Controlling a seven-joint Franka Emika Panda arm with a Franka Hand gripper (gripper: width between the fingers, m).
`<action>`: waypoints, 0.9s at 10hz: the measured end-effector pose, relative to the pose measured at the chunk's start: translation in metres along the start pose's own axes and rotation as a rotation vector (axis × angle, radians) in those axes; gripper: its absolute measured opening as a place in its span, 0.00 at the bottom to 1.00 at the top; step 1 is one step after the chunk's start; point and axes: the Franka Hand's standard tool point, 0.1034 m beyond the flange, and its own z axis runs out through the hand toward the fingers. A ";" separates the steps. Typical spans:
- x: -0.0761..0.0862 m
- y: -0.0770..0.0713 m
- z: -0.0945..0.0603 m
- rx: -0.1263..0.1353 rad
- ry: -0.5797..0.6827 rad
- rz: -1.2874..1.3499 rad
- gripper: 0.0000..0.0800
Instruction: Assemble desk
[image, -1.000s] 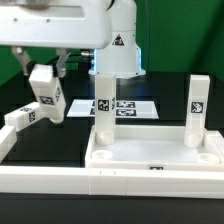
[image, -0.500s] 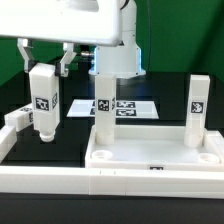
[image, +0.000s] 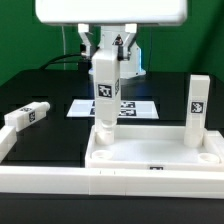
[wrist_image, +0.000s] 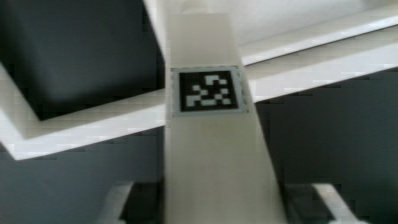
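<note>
The white desk panel (image: 190, 160) lies rim-up in the front middle of the exterior view. One leg (image: 197, 108) stands in its back right socket. My gripper (image: 108, 60) is shut on another leg (image: 103, 85) and holds it upright over the panel's back left corner, in line with a post (image: 103, 128) standing there; I cannot tell where one ends. In the wrist view the held leg (wrist_image: 210, 120) runs out from my gripper (wrist_image: 222, 205), tag facing the camera, with the panel rim (wrist_image: 329, 60) beyond. A loose leg (image: 27, 117) lies at the exterior view's left.
The marker board (image: 138, 107) lies on the black table behind the panel. Long white rails (image: 60, 185) frame the surface at the front and the exterior view's left. The robot base (image: 135, 60) stands at the back.
My gripper has carried the leg from the exterior view's left to above the panel's back left corner. The leg went from tilted to upright.
</note>
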 end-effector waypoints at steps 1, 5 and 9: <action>0.000 0.001 0.001 -0.001 -0.001 0.002 0.36; -0.006 -0.040 -0.002 0.033 0.027 -0.044 0.36; -0.026 -0.112 0.001 0.074 0.021 0.025 0.36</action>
